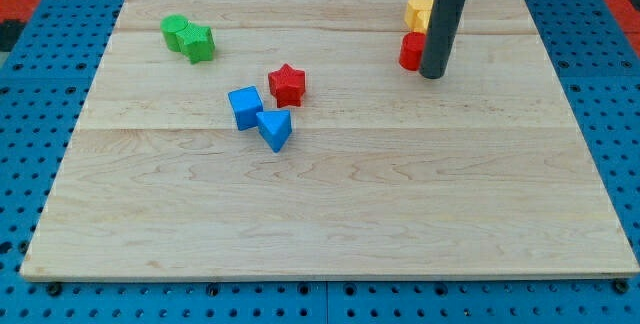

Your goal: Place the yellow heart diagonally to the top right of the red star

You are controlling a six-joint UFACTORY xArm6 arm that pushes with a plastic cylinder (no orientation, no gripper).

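The red star (pixel 287 84) lies a little above the board's middle, left of centre. A yellow block (pixel 419 11), its shape partly hidden by the rod, lies near the view's top right. A red block (pixel 410 51) sits just below it. My tip (pixel 432 74) stands right beside the red block, on its right, and below the yellow block. The rod covers the right sides of both blocks.
A blue cube (pixel 244 107) and a blue triangle (pixel 275 128) lie touching just below left of the red star. Two green blocks (pixel 188 37) sit together at the top left. The wooden board (pixel 330 214) rests on a blue pegboard.
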